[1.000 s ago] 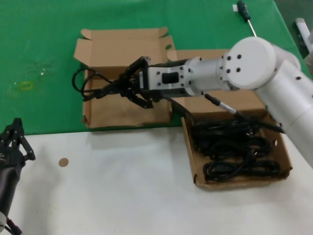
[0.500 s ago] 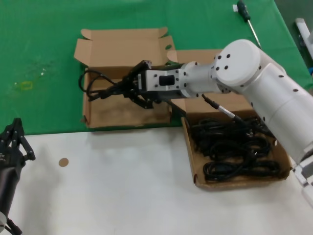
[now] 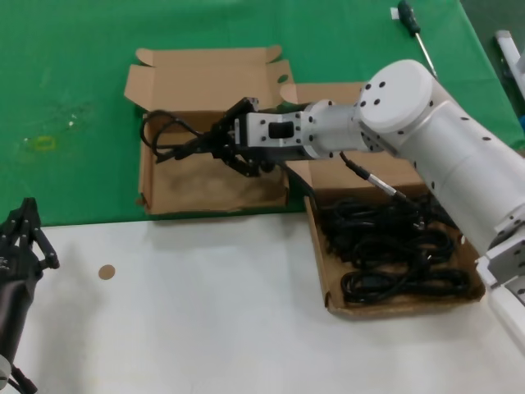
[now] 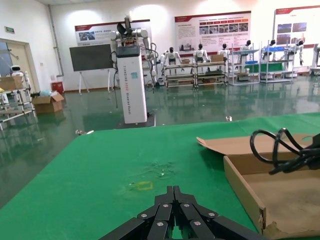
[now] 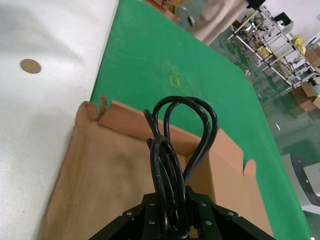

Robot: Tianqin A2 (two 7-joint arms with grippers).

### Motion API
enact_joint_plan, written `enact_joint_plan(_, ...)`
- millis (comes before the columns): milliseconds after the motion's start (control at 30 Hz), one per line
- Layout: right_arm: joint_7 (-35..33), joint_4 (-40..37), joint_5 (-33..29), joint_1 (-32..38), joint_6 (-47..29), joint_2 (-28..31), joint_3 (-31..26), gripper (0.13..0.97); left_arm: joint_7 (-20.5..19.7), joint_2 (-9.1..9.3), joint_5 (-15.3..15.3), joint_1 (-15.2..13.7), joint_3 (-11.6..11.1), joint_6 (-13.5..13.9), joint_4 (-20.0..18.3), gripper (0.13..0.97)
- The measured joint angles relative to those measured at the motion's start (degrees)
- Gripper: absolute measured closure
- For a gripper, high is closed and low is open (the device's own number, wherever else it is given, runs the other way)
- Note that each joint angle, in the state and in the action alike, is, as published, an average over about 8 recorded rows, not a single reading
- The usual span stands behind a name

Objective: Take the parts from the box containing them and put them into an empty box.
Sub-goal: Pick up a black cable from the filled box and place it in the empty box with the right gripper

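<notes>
A black power cord bundle (image 3: pixel 168 138) hangs clamped in the right pincer (image 3: pixel 215 148), held over the smaller cardboard box (image 3: pixel 209 185). Its loops reach past the pincer toward the box's left wall, and in the head view the outermost loop sits about level with that wall's top edge; whether it touches the cardboard is hard to tell from here. In the right wrist view the cord (image 5: pixel 172 150) rises in doubled loops from between the closed fingers, with the brown floor of the box beneath it and bare on both sides.

The box's lid (image 3: pixel 205 78) lies folded back flat on the green mat (image 3: pixel 74 82), its ear flaps spread. The front wall runs along the line where the mat meets the white table (image 3: pixel 205 295).

Just to the right, touching the smaller box at its corner, stands the wider shallow box (image 3: pixel 328 279), where more black cords (image 3: pixel 394 246) lie piled across its floor. The right arm (image 3: pixel 410 107) stretches across this box's rear half.

The left pincer (image 3: pixel 25 238) is held still above the table's near left corner, well apart from both boxes; in the left wrist view its fingers (image 4: pixel 175 220) lie together. A small brown disc (image 3: pixel 106 272) lies on the white surface near it. A screwdriver (image 3: pixel 410 25) lies at the mat's far right.
</notes>
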Motion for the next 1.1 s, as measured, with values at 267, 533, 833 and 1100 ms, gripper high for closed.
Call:
enact_joint_plan(267, -2.75, -3.38, 1.02, 1.12, 0.93, -1.36, 0.79, 0.835, 0.0, 0.0, 0.0, 0.0, 0.0, 0.0, 0.0, 0.945)
enact_joint_plan(533, -2.68, -3.18, 1.1, 1.31, 1.23, -1.66, 0.88, 0.753, 0.0, 0.0, 0.0, 0.0, 0.0, 0.0, 0.0, 0.945)
enact_joint_plan(833, 2.72, 2.95, -0.91, 0.17, 0.64, 0.61, -0.23, 0.67, 0.0, 0.0, 0.0, 0.0, 0.0, 0.0, 0.0, 0.945)
enact_joint_plan(1100, 7.96, 10.08, -2.54, -1.88, -0.27, 3.82, -0.79, 0.468, 0.0, 0.0, 0.0, 0.0, 0.0, 0.0, 0.0, 0.945)
